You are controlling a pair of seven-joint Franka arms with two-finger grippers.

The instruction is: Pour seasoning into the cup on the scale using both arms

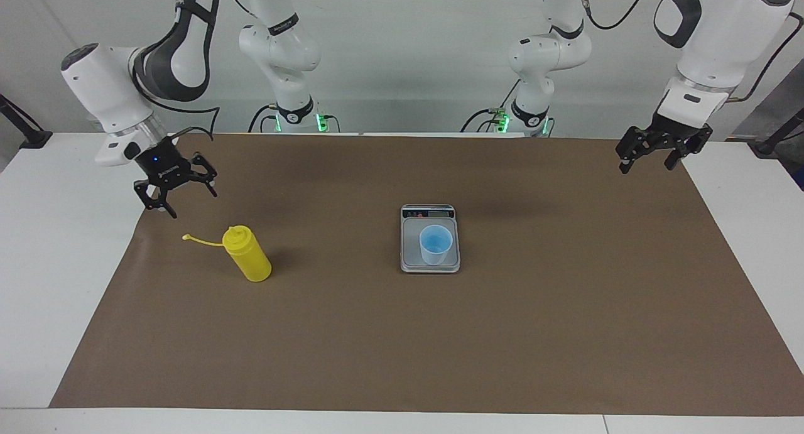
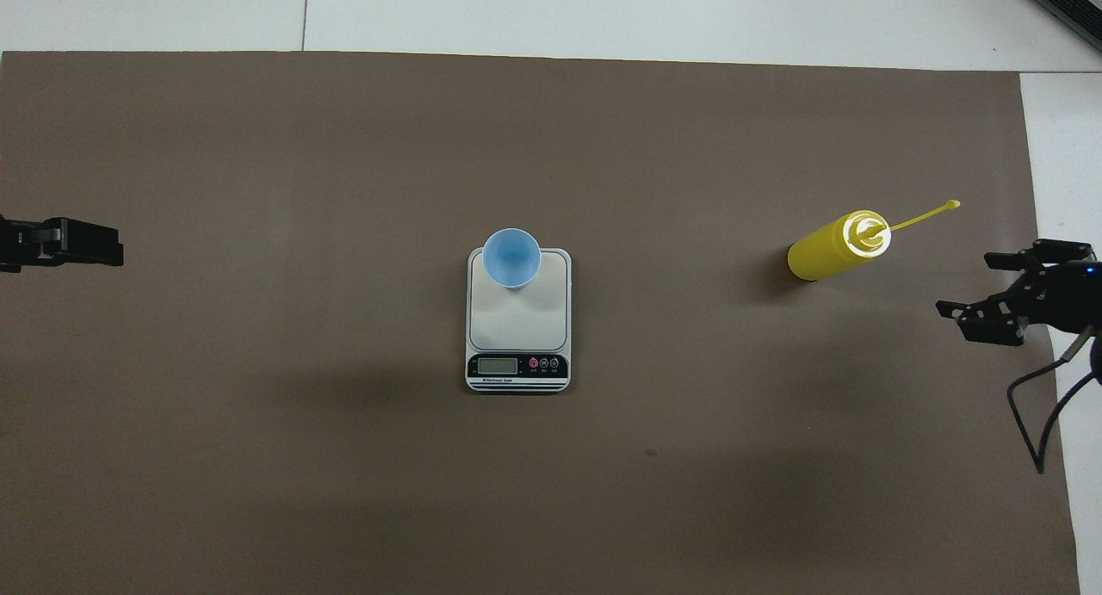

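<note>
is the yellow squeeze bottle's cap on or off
Off: the cap hangs out on its strap beside the upright yellow squeeze bottle, nozzle bare.

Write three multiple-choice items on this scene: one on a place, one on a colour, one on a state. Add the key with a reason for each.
1. Where does the cup stand?
A. on the scale
B. on the brown mat beside the scale
C. in a gripper

2. What colour is the squeeze bottle?
A. red
B. yellow
C. green

3. What is the state of the right gripper?
A. shut on the bottle
B. shut on the cup
C. open and holding nothing

Key: 1 A, the cup sits on the weighing plate; 2 B, its body and cap strap are bright yellow; 3 C, its fingers are spread above the mat's edge, apart from the bottle.
</note>
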